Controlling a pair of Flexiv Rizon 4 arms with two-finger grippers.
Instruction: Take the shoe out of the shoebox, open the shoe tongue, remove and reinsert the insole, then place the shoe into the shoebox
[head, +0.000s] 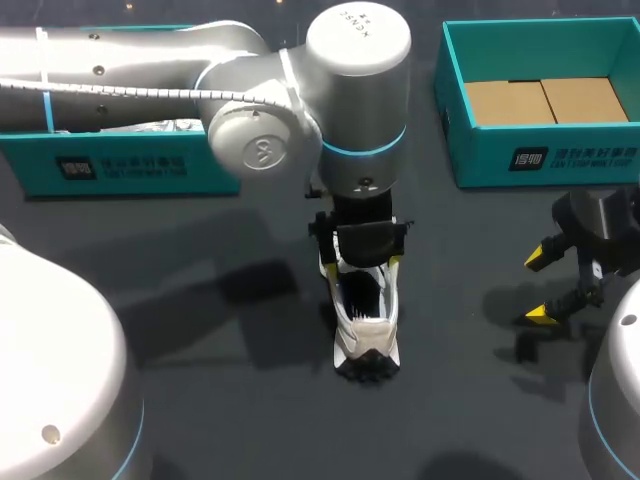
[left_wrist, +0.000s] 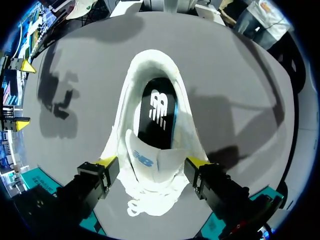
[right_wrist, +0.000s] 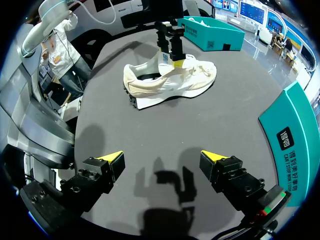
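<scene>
A white running shoe (head: 366, 325) stands upright on the dark table, heel toward the front edge. Its black insole (left_wrist: 157, 112) lies inside, and the white tongue (left_wrist: 150, 161) stands up over the laces. My left gripper (left_wrist: 152, 162) comes down from above and straddles the lace area, with a yellow tip pressed to each side of the upper. It shows in the head view as left gripper (head: 360, 266) and, from the side, as left gripper (right_wrist: 170, 50) over the shoe (right_wrist: 170, 80). My right gripper (right_wrist: 161, 156) hangs open and empty over bare table, right of the shoe (head: 540, 287).
A teal box (head: 455, 125) with a brown cardboard floor stands at the back right; its side is close beside my right gripper as teal box (right_wrist: 295, 145). A second teal box (head: 120, 168) holding white paper stands at the back left, partly under my left arm.
</scene>
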